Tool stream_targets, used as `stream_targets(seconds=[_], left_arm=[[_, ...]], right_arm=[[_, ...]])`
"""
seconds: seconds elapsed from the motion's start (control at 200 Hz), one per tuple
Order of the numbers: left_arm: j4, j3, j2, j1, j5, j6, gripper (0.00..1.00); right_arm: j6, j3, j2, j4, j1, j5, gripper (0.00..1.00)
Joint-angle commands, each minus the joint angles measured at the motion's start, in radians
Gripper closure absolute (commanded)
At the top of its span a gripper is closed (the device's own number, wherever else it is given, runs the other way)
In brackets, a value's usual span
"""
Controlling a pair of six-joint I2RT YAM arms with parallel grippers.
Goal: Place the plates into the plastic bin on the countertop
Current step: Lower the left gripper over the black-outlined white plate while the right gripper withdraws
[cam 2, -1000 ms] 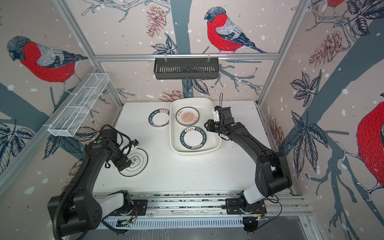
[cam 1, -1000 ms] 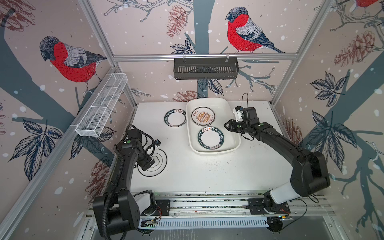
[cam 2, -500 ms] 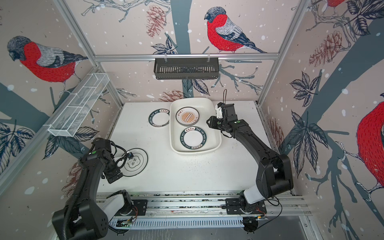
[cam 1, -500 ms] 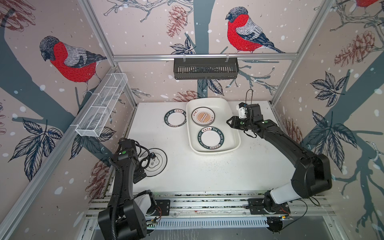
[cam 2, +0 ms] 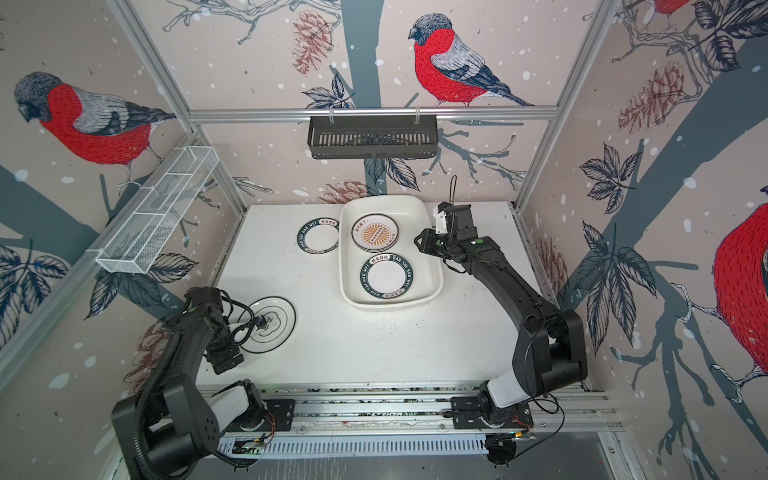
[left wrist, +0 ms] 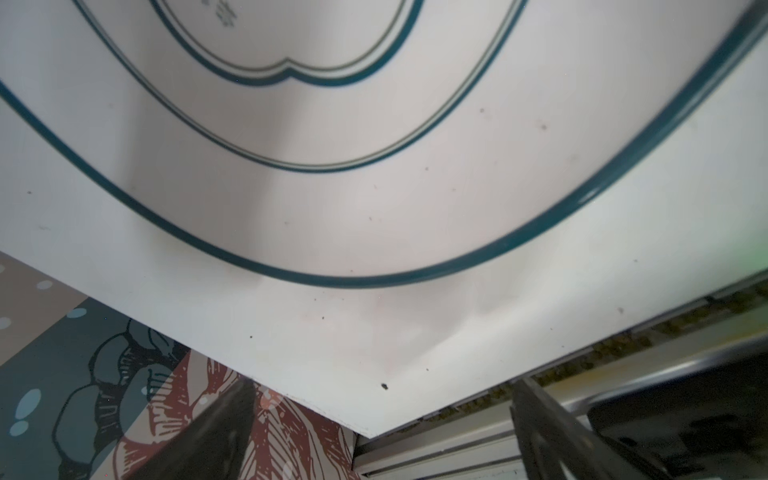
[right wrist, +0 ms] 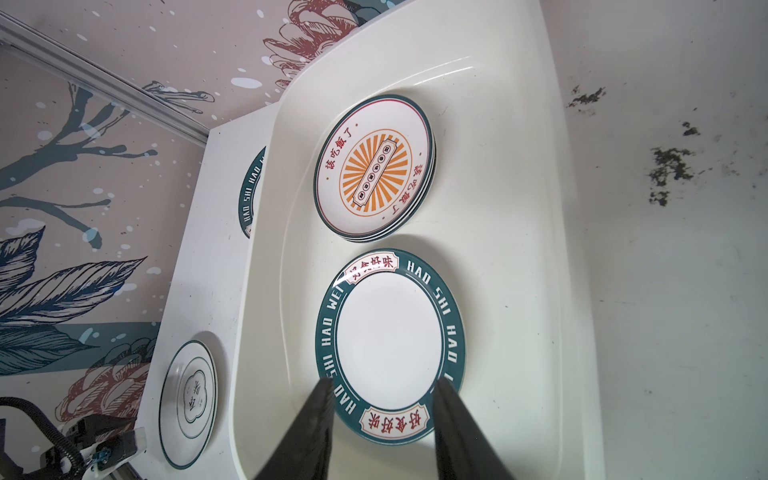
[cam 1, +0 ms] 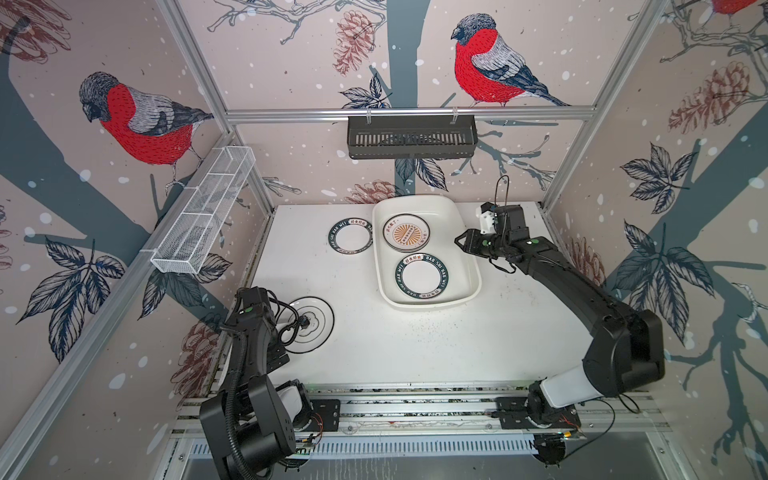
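The white plastic bin [cam 1: 465, 232] [right wrist: 498, 208] holds a stack of plates topped by an orange sunburst one [cam 1: 405, 238] [right wrist: 374, 174] and a teal lettered plate [cam 1: 420, 276] [right wrist: 390, 349]. Another teal lettered plate [cam 1: 350, 235] lies on the countertop left of the bin. A plate with a quatrefoil emblem [cam 1: 311, 322] [left wrist: 374, 187] lies at the front left. My left gripper [cam 1: 276, 359] [left wrist: 380, 390] is wide open and empty over the countertop's front left corner, just short of that plate. My right gripper [cam 1: 459, 241] [right wrist: 384, 384] hangs open and empty above the bin's right side.
A black slotted basket [cam 1: 411, 137] hangs on the back rail, and a white wire tray [cam 1: 203, 220] sits along the left frame rail. Dark specks [right wrist: 669, 166] soil the countertop right of the bin. Aluminium rails [cam 1: 415, 409] edge the front.
My left arm has drawn back from the emblem plate toward the front left corner. The right gripper has shifted slightly back and right beside the bin.
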Motion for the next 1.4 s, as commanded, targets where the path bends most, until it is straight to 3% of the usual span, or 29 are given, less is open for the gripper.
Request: stream_targets(seconds=[0.0, 0.56, 0.831, 1.176, 1.396], left_arm=[[0.062, -0.012, 0.021, 0.003, 0.024, 0.0, 0.05], [0.124, 0.062, 0.225, 0.003, 0.135, -0.111, 0.07], [0.146, 0.09, 0.258, -0.003, 0.189, -0.154, 0.07], [0.201, 0.098, 0.284, -0.143, 0.186, -0.268, 0.07], [0.197, 0.172, 0.364, -0.174, 0.224, -0.352, 0.07]], right_arm=[[0.01, -0.002, -0.008, 0.002, -0.004, -0.006, 0.59], [0.02, -0.037, -0.088, -0.008, -0.022, 0.0, 0.59], [0.023, -0.046, -0.104, -0.005, -0.022, 0.0, 0.59], [0.028, -0.069, -0.121, 0.005, -0.023, 0.004, 0.59], [0.025, -0.082, -0.132, 0.005, -0.031, 0.003, 0.59]])
